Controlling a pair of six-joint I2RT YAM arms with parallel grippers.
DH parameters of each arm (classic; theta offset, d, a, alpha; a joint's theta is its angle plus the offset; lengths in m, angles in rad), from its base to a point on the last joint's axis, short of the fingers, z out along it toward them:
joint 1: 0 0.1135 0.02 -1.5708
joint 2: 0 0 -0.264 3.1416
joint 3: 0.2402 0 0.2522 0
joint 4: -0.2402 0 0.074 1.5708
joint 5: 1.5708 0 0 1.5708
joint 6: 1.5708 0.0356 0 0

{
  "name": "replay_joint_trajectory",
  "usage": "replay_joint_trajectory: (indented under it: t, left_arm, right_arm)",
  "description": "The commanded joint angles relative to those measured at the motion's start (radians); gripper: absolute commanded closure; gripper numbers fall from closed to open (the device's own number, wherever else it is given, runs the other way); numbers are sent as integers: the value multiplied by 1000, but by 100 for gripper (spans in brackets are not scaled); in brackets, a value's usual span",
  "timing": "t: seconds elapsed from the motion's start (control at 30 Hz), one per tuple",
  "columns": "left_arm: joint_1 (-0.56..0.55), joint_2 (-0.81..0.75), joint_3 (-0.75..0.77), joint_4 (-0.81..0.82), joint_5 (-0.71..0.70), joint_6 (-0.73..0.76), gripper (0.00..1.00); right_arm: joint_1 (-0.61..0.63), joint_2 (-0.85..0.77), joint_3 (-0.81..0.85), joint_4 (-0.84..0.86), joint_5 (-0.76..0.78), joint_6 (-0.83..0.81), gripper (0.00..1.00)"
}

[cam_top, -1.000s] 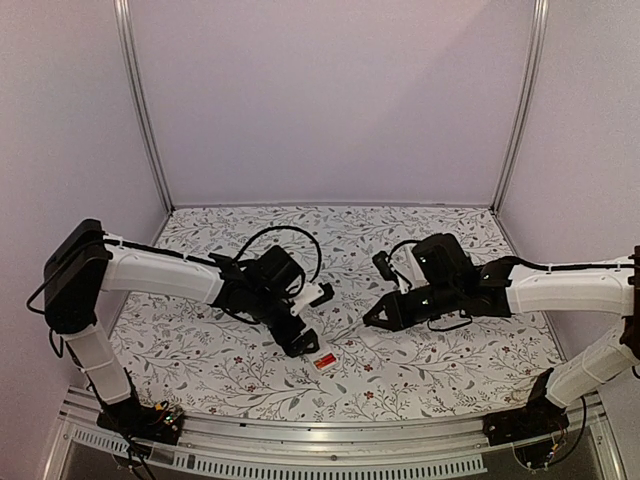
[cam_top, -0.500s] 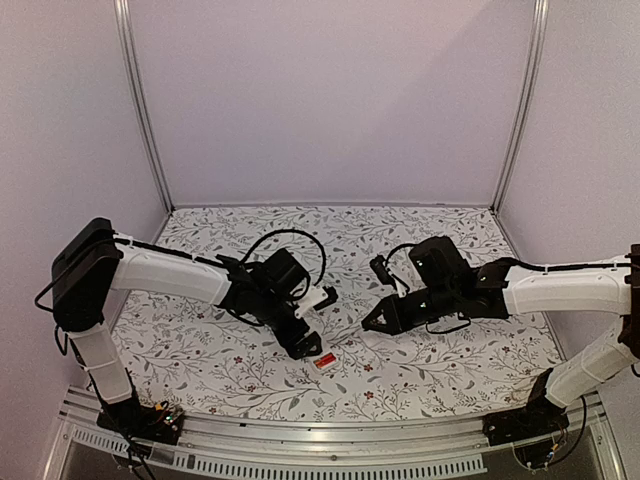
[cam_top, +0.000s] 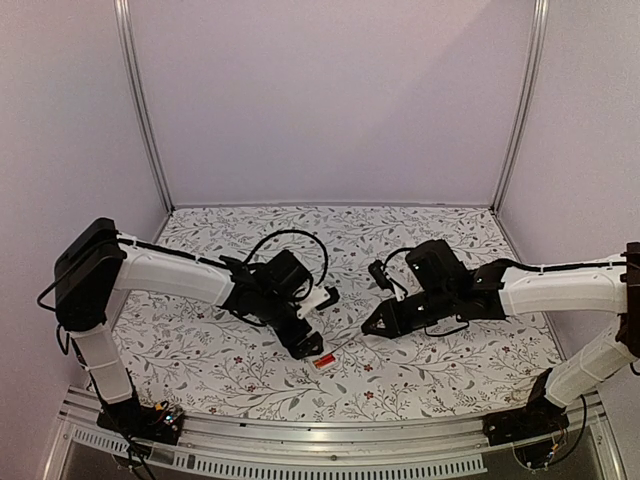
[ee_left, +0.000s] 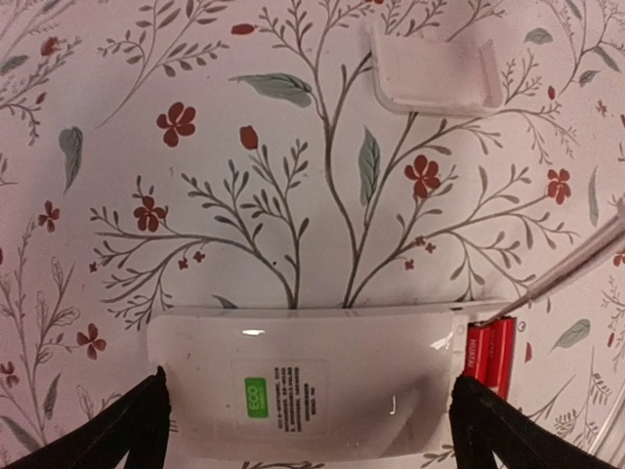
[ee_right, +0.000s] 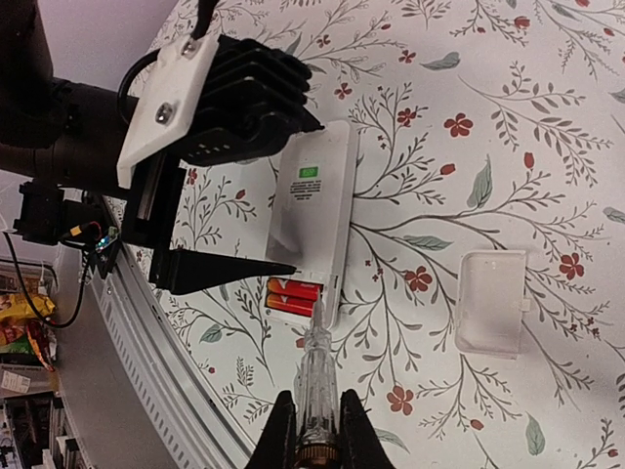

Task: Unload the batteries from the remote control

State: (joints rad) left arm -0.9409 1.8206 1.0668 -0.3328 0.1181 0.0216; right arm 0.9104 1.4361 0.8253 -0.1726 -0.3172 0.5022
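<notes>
The white remote control lies flat on the floral cloth, back side up with a green sticker. At one end its compartment is uncovered, with two red batteries side by side in it; they show as a red spot from above. My left gripper is open wide and straddles the remote lengthwise, one black finger at each end. My right gripper is shut on a clear-handled screwdriver. The screwdriver's tip rests at the compartment's edge beside the batteries.
The loose white battery cover lies on the cloth a short way from the remote. The metal front rail runs along the near edge. Both forearms reach inward over the floral cloth.
My right arm has moved left and lower, bringing the screwdriver's tip to the remote's open end. The left gripper shifted slightly right over the remote.
</notes>
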Motion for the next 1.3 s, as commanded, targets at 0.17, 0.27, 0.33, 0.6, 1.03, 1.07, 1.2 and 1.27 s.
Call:
replay_joint_trajectory:
  t: [0.17, 0.27, 0.33, 0.6, 1.03, 1.07, 1.2, 1.27]
  left_arm:
    - [-56, 48, 7, -29, -81, -9, 0]
    - [-68, 57, 9, -37, -105, -9, 0]
    - [-75, 62, 7, -39, -113, -9, 0]
    - [-93, 76, 0, -56, -115, -12, 6]
    - [-114, 98, -14, -77, -115, -19, 12]
    - [-113, 100, -14, -78, -115, -19, 12]
    - [-117, 107, -13, -80, -116, -19, 13]
    - [-120, 110, -12, -81, -115, -18, 14]
  right_arm:
    - [18, 21, -12, -18, 1, 26, 100]
    - [19, 24, -14, -20, 2, 34, 100]
    - [20, 25, -14, -24, 5, 36, 100]
    - [22, 35, -29, 1, -18, 64, 100]
    - [22, 11, -99, 225, -158, 174, 100]
    - [22, 7, -104, 243, -167, 188, 100]
    - [22, -10, -120, 292, -188, 214, 100]
    - [23, -18, -125, 311, -197, 220, 100]
